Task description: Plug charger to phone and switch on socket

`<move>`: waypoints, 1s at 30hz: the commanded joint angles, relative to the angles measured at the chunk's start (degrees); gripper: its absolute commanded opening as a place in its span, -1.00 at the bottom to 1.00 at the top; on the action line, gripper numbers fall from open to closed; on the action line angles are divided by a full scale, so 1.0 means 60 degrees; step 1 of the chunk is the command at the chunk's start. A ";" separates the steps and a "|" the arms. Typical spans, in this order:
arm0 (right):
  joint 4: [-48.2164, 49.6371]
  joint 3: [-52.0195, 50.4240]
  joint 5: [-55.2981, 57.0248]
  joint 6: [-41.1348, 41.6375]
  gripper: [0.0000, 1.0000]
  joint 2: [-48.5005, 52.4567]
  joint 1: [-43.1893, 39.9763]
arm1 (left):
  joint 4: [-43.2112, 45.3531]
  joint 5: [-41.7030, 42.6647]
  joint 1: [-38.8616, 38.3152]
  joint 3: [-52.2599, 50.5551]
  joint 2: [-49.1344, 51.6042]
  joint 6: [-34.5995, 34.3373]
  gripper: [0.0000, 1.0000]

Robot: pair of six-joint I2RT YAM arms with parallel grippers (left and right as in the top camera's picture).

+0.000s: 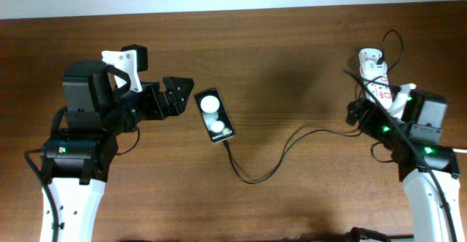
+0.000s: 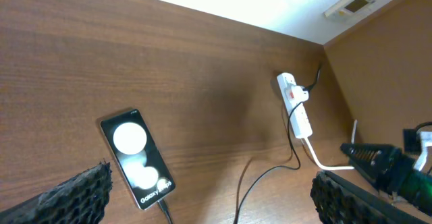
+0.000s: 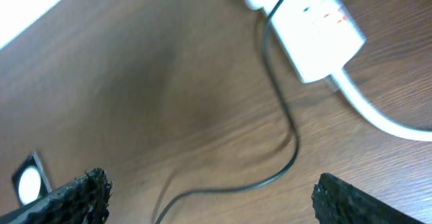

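The right tool point(image 3: 210, 202) hangs released, its two black ridged fingers point(image 3: 81, 196) spread wide with nothing between them. The left tool point(image 1: 182, 95) is likewise spread and empty, just left of the small glossy black phone point(image 1: 214, 116) with two white light spots on its face. The thin black charger cable point(image 1: 270, 165) appears to run into the near end of that phone, though the plug tip is too small for us to confirm it is seated. Its other end reaches the white adapter point(image 1: 368, 55) at the far end of the long white power-strip socket point(image 1: 376, 80). So we judge the step in hand to be the switch.

To do it well, we would bring one fingertip down over the switch and press straight, so the strip does not slide on the brown wooden counter point(image 1: 292, 49). We cannot tell which of the red and dark marks is the switch, so we would confirm that first. We would also keep clear of the cable and the thick white cord point(image 3: 378, 109), which could drag the strip.

The socket lies at the far right of the counter. From the right wrist it sits beyond and to the right of the fingertips, near but apart.
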 commanded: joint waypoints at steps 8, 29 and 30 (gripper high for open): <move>0.3031 0.2142 -0.0594 -0.0168 -0.92 0.4397 -0.0918 | -0.0018 -0.0106 0.0015 0.0018 -0.0142 0.0222 0.98; 0.4167 0.4983 -0.1395 0.0047 -0.92 0.9916 -0.1759 | -0.0018 -0.0106 0.0015 0.0018 -0.0142 0.0222 0.98; 0.4091 0.4983 -0.1373 0.0047 -0.93 0.9919 -0.1679 | -0.0018 -0.0106 0.0015 0.0018 -0.0142 0.0222 0.98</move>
